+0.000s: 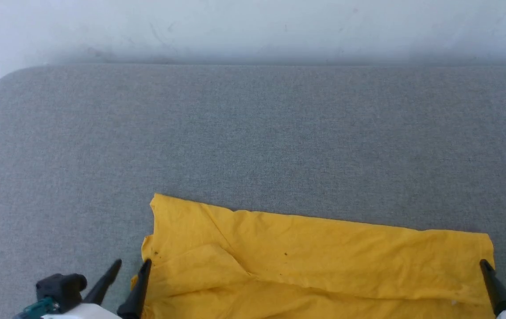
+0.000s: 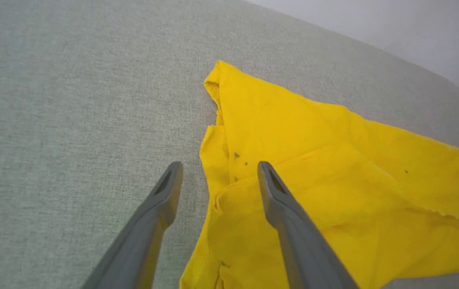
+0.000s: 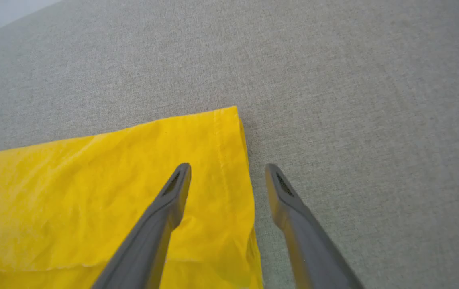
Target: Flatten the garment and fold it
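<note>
The yellow garment (image 1: 306, 261) lies folded over in a long band on the grey fabric surface, running off the bottom of the head view. Small dark holes dot its left part (image 2: 236, 155). My left gripper (image 1: 131, 264) stands open at the garment's left edge, one finger over the cloth, the other over bare fabric; the left wrist view shows the same gripper (image 2: 219, 165) with nothing pinched. At the hemmed right edge (image 3: 229, 160) my right gripper (image 1: 500, 269) is open, straddling the hem (image 3: 227, 167) without gripping it.
The grey upholstered surface (image 1: 253, 133) stretches wide beyond the garment, with a rounded far left corner (image 1: 9, 82). A pale wall (image 1: 253, 26) rises behind it.
</note>
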`<state>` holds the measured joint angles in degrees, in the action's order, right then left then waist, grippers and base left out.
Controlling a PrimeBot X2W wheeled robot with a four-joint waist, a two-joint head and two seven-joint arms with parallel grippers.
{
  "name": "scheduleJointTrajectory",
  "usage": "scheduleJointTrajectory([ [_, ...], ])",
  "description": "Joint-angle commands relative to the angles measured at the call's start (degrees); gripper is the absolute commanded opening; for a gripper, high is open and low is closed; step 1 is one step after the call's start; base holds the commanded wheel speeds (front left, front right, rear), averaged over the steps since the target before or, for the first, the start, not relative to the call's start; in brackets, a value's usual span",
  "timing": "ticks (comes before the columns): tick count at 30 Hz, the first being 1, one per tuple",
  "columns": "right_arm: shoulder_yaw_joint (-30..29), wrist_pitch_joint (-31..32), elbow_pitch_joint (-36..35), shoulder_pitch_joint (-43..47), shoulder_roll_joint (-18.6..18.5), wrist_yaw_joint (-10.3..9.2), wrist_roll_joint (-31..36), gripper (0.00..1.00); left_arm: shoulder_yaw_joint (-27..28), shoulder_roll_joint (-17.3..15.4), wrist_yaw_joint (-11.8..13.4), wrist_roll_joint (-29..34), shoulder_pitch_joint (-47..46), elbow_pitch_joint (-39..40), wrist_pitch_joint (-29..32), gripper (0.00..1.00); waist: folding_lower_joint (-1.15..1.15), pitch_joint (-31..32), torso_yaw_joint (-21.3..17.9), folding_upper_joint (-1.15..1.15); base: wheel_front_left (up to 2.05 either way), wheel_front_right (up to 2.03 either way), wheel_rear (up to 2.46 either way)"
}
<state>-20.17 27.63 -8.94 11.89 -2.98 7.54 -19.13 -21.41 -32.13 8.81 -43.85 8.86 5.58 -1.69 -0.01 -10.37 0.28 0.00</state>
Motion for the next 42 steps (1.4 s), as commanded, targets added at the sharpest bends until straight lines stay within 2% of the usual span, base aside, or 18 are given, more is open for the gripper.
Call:
scheduleJointTrajectory([
  [1,-0.96,-0.34,-0.86,-0.40,0.10,-0.05,-1.29,1.00,1.83,0.99,0.79,-1.27,-0.34,0.94,-1.98,1.00,0.01,0.38,0.01,0.00,0.00,0.00,0.00],
  [5,-3.75,-0.18,-2.57,-0.34,0.10,-0.05,-2.79,1.00,5.74,1.16,3.71,-0.16,0.42,3.57,-6.88,1.00,0.01,0.34,-0.03,0.00,0.00,0.00,0.00],
  [9,-4.58,0.26,-2.26,-0.06,0.10,-0.05,-1.37,1.00,8.22,1.43,8.10,5.21,0.09,6.33,-11.28,1.00,0.01,-0.56,0.24,0.00,0.00,0.00,0.00],
  [13,-2.85,1.16,0.39,0.15,0.10,-0.05,-0.42,1.00,8.40,2.56,10.83,10.92,-0.90,8.61,-12.70,1.00,0.01,-1.40,0.85,0.00,0.00,0.00,0.00],
  [18,-1.52,2.31,3.98,0.22,0.10,-0.05,-0.69,1.00,7.43,3.40,11.93,15.21,-1.67,9.34,-13.07,1.00,0.01,-1.77,1.76,0.00,0.00,0.00,0.00],
  [24,-0.19,4.20,8.60,0.86,0.10,-0.05,0.30,1.00,6.23,4.28,11.73,16.61,-1.86,8.30,-13.16,1.00,0.01,-1.47,3.32,0.00,0.00,0.00,0.00],
  [25,-0.02,4.38,9.26,0.84,0.10,-0.05,-0.01,0.93,6.22,4.46,11.74,16.62,-1.89,8.21,-13.17,1.00,0.01,-1.43,3.58,0.00,0.00,0.00,0.00],
  [26,0.12,4.19,9.70,0.65,0.10,-0.05,-0.33,0.00,6.13,4.56,11.65,16.66,-1.93,8.14,-13.18,1.00,0.01,-1.39,3.84,0.00,0.00,0.00,0.00],
  [33,-1.82,2.45,8.93,-2.45,0.10,-0.05,-0.34,0.00,6.05,5.05,11.56,16.83,-2.23,8.14,-13.22,1.00,0.01,-1.28,4.63,0.00,0.00,0.00,0.00],
  [42,-15.52,5.55,3.34,-6.86,-0.59,-0.05,9.94,0.00,5.21,5.33,11.50,17.22,-2.90,8.23,-13.13,1.00,0.01,-1.30,4.37,0.00,0.00,0.00,0.00],
])
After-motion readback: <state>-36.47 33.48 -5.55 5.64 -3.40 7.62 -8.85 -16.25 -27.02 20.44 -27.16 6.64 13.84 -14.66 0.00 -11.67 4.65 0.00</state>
